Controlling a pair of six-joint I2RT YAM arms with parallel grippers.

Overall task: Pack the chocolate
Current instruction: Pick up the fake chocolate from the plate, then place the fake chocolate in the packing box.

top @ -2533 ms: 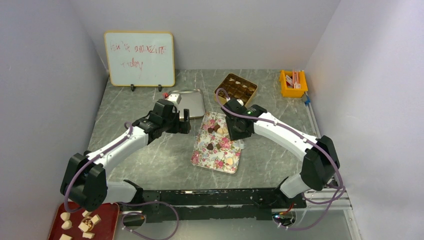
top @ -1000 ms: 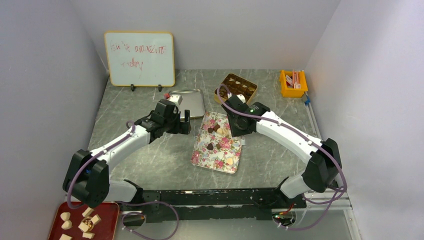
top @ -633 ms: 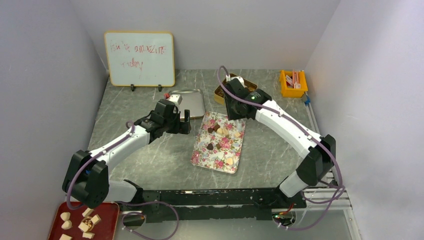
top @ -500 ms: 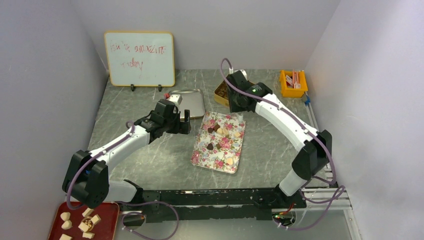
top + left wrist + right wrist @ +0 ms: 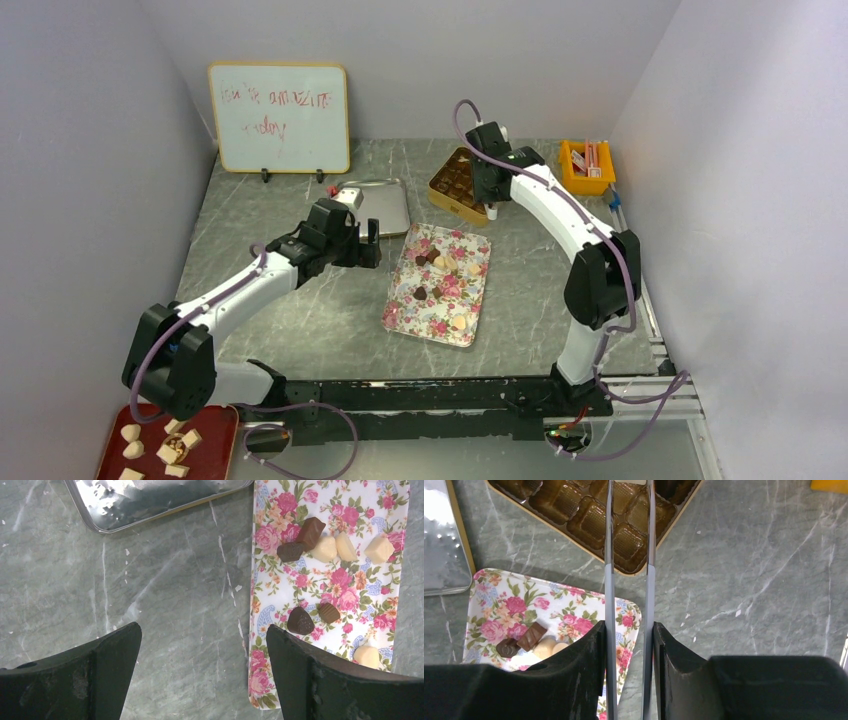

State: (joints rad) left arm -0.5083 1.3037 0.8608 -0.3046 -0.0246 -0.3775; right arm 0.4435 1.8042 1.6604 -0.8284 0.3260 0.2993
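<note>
- Black pads of the right gripper point(image 5: 629, 630) are clenched on a pair of long thin tweezers point(image 5: 608, 595). The two grey blades run parallel, away from the wrist and over the near corner of the chocolate box point(image 5: 589, 517). The frame cuts off their tips, so I cannot tell whether they carry anything.
- The left gripper point(image 5: 202, 630) is spread wide and grasps nothing. It hangs above the bare marble table point(image 5: 165, 605), just beside the left edge of the floral tray point(image 5: 270, 595).
- The chocolates point(image 5: 325, 548) lie loose on the floral tray; the left wrist view shows eight.
- In the far cluster, a dark brown bar point(image 5: 310, 532) lies with its long axis diagonal, against a dark heart. Three cream pieces sit in a row beside it.
- Nearer, a dark heart sits beside a tan ribbed piece, with one cream piece apart from them.
- The box is gold-rimmed with a brown moulded insert. The cavities seen from the right wrist show only their ribbed floors.
- From overhead, the floral tray's long axis runs near to far, its far end leaning right. Its far right corner sits near the box, with a strip of marble between.
- A silver metal tray point(image 5: 150, 500) lies left of the box.
- Open marble stretches right of the box and tray to an orange bin point(image 5: 586, 165) at the far right edge.
</note>
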